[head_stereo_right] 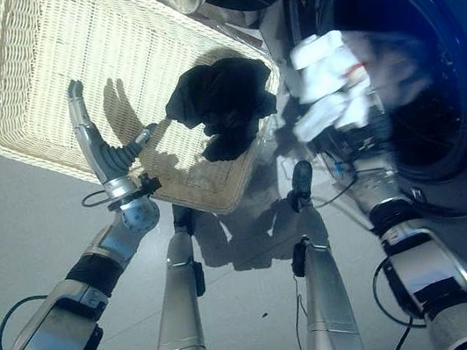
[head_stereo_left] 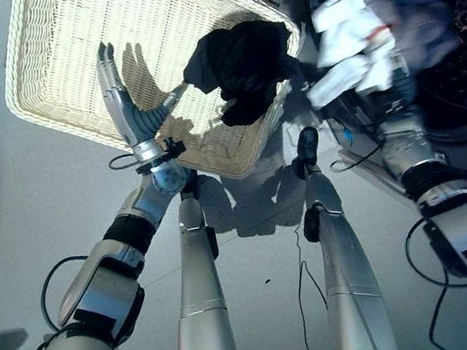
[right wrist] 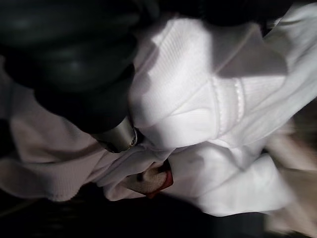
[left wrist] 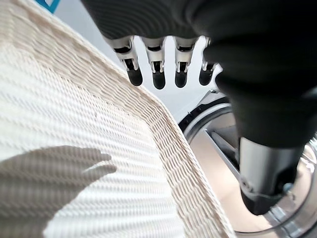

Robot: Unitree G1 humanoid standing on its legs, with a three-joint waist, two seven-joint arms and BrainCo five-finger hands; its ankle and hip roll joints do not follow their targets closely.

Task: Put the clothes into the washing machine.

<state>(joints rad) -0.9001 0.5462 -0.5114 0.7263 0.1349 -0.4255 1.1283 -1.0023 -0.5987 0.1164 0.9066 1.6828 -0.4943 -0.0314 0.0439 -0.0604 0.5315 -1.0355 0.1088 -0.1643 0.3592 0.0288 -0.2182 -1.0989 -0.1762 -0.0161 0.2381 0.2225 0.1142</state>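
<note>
**Laundry loading: items at the washing machine door**

Landmark: washing machine [head_stereo_right: 429, 64], dark round drum opening, standing on a grey floor [head_stereo_left: 273, 311]

1. White garment [head_stereo_left: 355, 45]. Bunched cloth, pale with a small red detail near one fold. Held up right at the mouth of the washing machine's drum opening, partly over its rim. Carried by the right robot hand; in the right wrist view the cloth [right wrist: 208, 114] wraps over the hand and hides most of it.

2. Black garment [head_stereo_left: 243, 67]. Crumpled dark cloth lying inside the basket, in the corner nearest the washing machine, draped against the basket wall.

3. Basket [head_stereo_left: 57, 70]. Cream woven wicker, rectangular, shallow, set on the floor just beside the washing machine, on the robot's left of the door. Its near corner comes close to the machine's front.

4. Right robot hand [right wrist: 84, 69]. At the drum opening, closed round the white garment; dark ribbed cover visible, fingers buried in the cloth.

5. Left robot hand [head_stereo_left: 118, 91]. Raised over the basket, well apart from the washing machine door, fingers straight and spread, thumb out to the side, holding nothing. In the left wrist view its dark fingertips [left wrist: 158, 79] hang above the basket rim [left wrist: 168, 144], clear of the weave; its shadow falls on the basket floor
</note>
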